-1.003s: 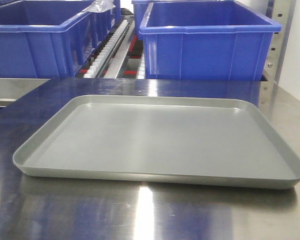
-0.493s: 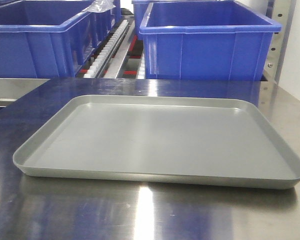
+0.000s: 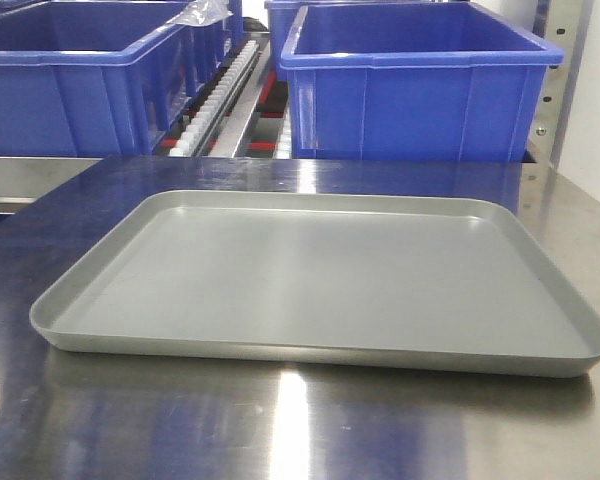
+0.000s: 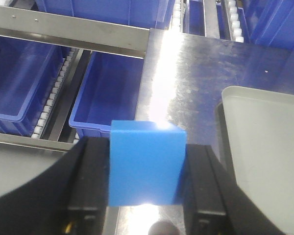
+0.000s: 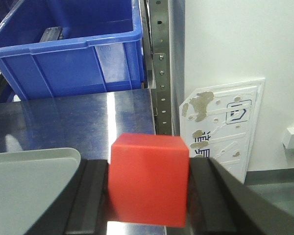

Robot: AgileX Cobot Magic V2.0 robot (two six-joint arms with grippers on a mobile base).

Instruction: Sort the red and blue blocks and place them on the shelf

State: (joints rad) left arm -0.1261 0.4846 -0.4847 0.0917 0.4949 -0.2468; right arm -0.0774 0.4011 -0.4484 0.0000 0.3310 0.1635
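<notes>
In the left wrist view my left gripper (image 4: 146,169) is shut on the blue block (image 4: 146,164), held above the steel table's left edge, with the shelf rail (image 4: 68,30) ahead. My right gripper (image 5: 148,188) is shut on the red block (image 5: 149,178) in the right wrist view, over the table's right edge beside the shelf upright (image 5: 161,68). The front view shows no gripper and no block, only the shelf's roller track (image 3: 215,95) behind the table.
A shallow grey tray (image 3: 320,280) lies bare on the steel table (image 3: 280,430); its corners show as tray (image 4: 264,147) and tray (image 5: 24,191). Large blue bins (image 3: 415,85) (image 3: 70,80) stand on the shelf. More bins (image 4: 110,93) sit lower left. A white wall (image 5: 235,49) is at the right.
The tray's near-left corner shifts very slightly right in the front view; nothing else there has moved.
</notes>
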